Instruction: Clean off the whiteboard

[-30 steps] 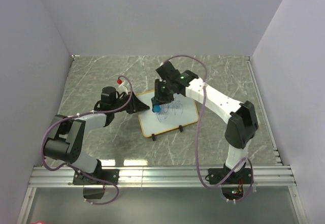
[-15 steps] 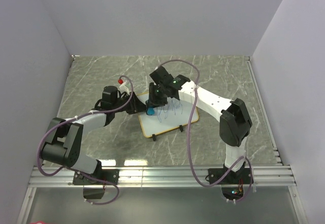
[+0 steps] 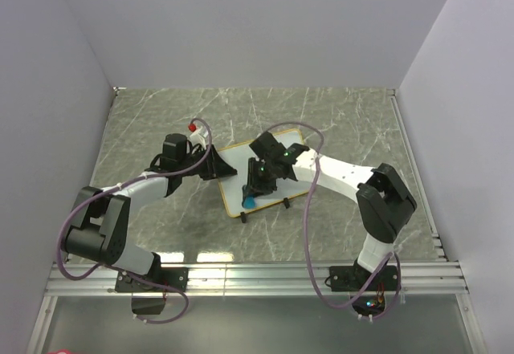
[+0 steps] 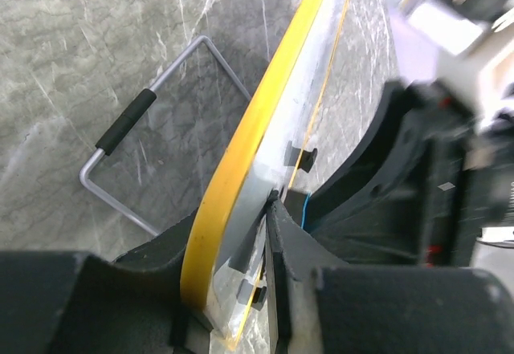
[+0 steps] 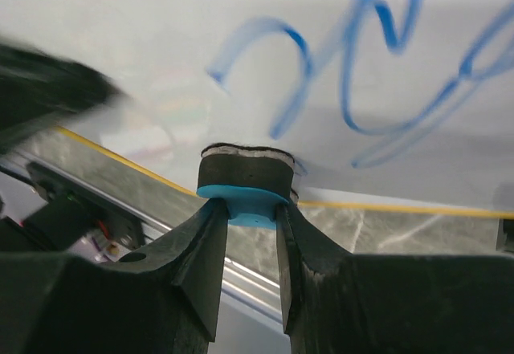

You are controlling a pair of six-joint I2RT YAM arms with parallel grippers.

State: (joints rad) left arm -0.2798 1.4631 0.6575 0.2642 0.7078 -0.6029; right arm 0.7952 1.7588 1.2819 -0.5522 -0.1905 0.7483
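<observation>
Two dark fingers (image 5: 201, 258) of the right gripper (image 5: 247, 209) are closed tight on a small blue eraser (image 5: 245, 203). Its dark felt pad (image 5: 245, 165) is pressed against the whiteboard (image 5: 144, 33) close to the yellow-tan frame (image 5: 385, 207). Looping blue scribbles (image 5: 361, 73) lie on the white surface just beyond the pad and apart from it. From above, the right gripper (image 3: 250, 196) points down at the near edge of the whiteboard (image 3: 234, 165), toward its near-left corner, with the blue eraser (image 3: 249, 202) showing at the tip. The right arm (image 3: 337, 173) reaches in from the right and lies across the board, hiding most of its surface. The left gripper (image 4: 261, 209) is clamped on the board's left edge: the yellow frame (image 4: 265, 105) runs down between its two fingers (image 4: 301, 246), which are nearly closed with only the board's thickness between them. Beside that edge a bent grey wire stand with a black sleeve (image 4: 124, 121) shows against the marble. In the overhead view the left gripper (image 3: 215, 164) meets the board's left side, and the left arm (image 3: 136, 189) comes in low from the left. The whiteboard sits about mid-table, turned at an angle to the table edges, with two small black feet (image 3: 284, 203) along its near side. A small red-capped part is fixed to the left gripper, where its cable joins; what it is I cannot tell.
</observation>
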